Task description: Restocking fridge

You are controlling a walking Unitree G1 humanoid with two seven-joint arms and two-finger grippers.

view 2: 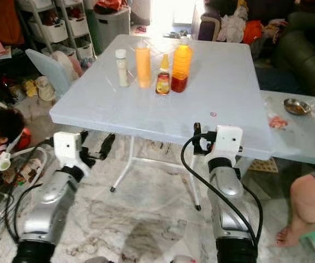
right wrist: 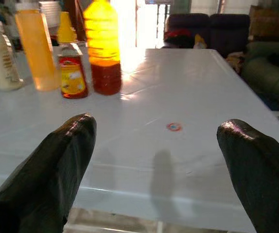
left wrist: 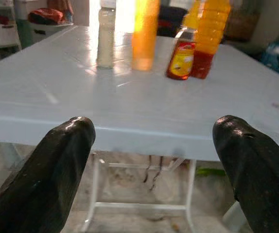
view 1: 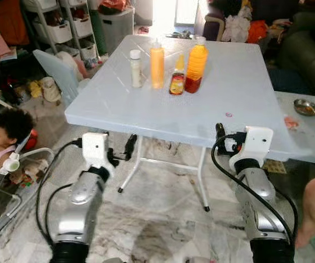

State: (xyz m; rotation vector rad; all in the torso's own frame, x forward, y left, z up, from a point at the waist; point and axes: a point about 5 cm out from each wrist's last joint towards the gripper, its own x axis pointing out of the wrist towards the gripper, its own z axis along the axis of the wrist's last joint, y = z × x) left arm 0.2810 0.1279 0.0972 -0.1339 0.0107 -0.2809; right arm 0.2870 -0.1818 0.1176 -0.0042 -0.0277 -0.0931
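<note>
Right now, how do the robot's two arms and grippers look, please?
Both arms are silver metal tubes with black cuffs near the bottom. A white boxy block sits at each wrist, and black cables loop beside it. The left gripper and right gripper each have two thick, glossy black fingers with rounded tips.

Upright in a row at the white folding table's point(view 1: 240, 104) middle: cream-filled jar point(view 1: 136, 68), orange squeeze bottle point(view 1: 157, 64), small sauce bottle point(view 1: 177, 76), large amber bottle point(view 1: 196, 68).
</note>
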